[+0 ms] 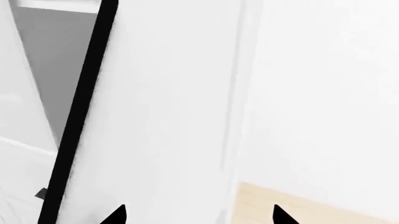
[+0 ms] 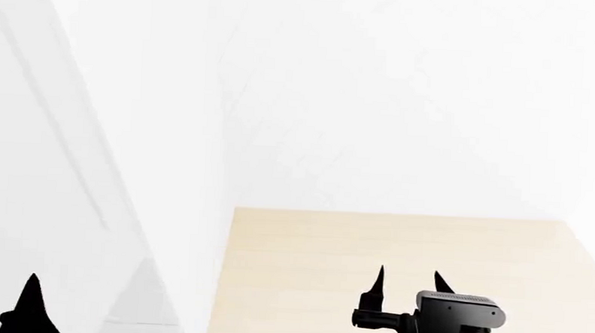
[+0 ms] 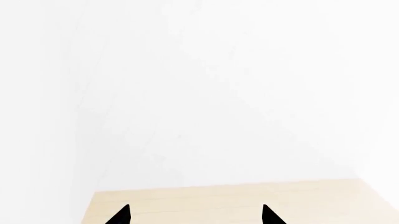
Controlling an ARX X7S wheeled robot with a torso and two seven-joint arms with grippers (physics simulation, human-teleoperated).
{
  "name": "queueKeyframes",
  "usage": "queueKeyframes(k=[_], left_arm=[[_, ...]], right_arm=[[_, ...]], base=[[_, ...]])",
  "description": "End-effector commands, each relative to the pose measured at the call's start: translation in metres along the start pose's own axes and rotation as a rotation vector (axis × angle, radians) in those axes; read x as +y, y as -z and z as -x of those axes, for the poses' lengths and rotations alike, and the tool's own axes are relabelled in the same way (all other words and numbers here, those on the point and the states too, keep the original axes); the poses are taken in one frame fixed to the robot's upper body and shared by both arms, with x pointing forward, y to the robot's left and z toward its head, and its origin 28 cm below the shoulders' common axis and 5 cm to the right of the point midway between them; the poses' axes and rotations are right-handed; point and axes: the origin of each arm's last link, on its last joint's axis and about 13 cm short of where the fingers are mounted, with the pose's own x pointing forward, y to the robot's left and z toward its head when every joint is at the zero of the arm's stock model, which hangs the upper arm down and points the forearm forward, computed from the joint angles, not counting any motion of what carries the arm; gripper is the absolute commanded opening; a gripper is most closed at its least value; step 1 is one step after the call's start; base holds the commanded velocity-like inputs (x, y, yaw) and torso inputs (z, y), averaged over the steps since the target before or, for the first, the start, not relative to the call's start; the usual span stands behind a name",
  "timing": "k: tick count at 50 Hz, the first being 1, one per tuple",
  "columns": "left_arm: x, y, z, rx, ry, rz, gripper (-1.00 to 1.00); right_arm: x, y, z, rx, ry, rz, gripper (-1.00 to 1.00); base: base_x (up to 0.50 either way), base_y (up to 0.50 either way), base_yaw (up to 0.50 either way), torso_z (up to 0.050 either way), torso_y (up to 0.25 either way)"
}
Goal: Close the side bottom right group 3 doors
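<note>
The left gripper (image 1: pixel 198 215) shows only two black pointed fingers (image 1: pixel 115 215) at the edge of the left wrist view, set wide apart with nothing between them. Just beyond those tips stands the tall plain white cabinet door panel (image 1: pixel 168 107), seen close and at a slant, with a long black strip (image 1: pixel 81 112) running along one edge of it. Past that strip lies a grey shaded recess (image 1: pixel 53 60). On the other side of the door panel a pale wooden floor (image 1: pixel 299 207) shows beneath a plain white wall (image 1: pixel 324 93).

In the head view a single black tip of the left gripper (image 2: pixel 30 305) rises low down in front of the white door panel (image 2: pixel 65 201), which leans across the left of the frame; whether it touches the panel cannot be told.

The right gripper (image 2: pixel 409 288) holds its black fingers (image 2: pixel 378 287) apart and empty, over the light wooden floor (image 2: pixel 395 246), well clear of the door panel. A grey camera block (image 2: pixel 457 309) sits on that arm behind the tips. In the right wrist view the same gripper (image 3: pixel 194 215) shows two spread black tips above the floor (image 3: pixel 237 200), facing a bare white wall (image 3: pixel 218 93).
</note>
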Motion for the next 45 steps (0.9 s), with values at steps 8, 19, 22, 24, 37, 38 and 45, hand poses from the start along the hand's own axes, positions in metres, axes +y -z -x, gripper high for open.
queueKeyframes(k=[8,19,22,24,37,38,45], left_arm=[[0.02,-0.044,-0.016,-0.19,-0.241,-0.053,1.0],[0.018,-0.069,-0.024,-0.273,-0.252,-0.066,1.0],[0.018,-0.076,-0.028,-0.291,-0.267,-0.066,1.0],[0.019,-0.08,-0.032,-0.301,-0.285,-0.059,1.0],[0.026,-0.103,-0.049,-0.335,-0.355,-0.051,1.0],[0.025,-0.106,-0.051,-0.34,-0.349,-0.055,1.0],[0.015,-0.114,-0.062,-0.348,-0.301,-0.06,1.0]], right_arm=[[0.0,0.0,0.0,-0.001,-0.001,0.003,1.0],[0.0,0.0,0.0,-0.002,-0.002,0.002,1.0],[0.0,0.0,0.0,-0.002,-0.002,0.002,1.0],[0.0,0.001,0.0,-0.002,-0.002,0.002,1.0],[0.0,0.0,0.0,-0.001,0.0,0.002,1.0],[0.0,0.0,0.0,0.0,0.0,0.002,1.0],[0.0,0.0,0.0,0.0,0.001,0.002,1.0]], base=[[0.0,0.0,0.0,0.001,0.001],[0.0,0.0,0.0,0.002,0.003],[0.0,0.0,0.0,0.0,0.0],[0.0,0.0,0.0,0.005,0.005],[0.0,0.0,0.0,0.002,0.002],[0.0,0.0,0.0,0.0,0.01],[0.0,0.0,0.0,0.001,0.002]])
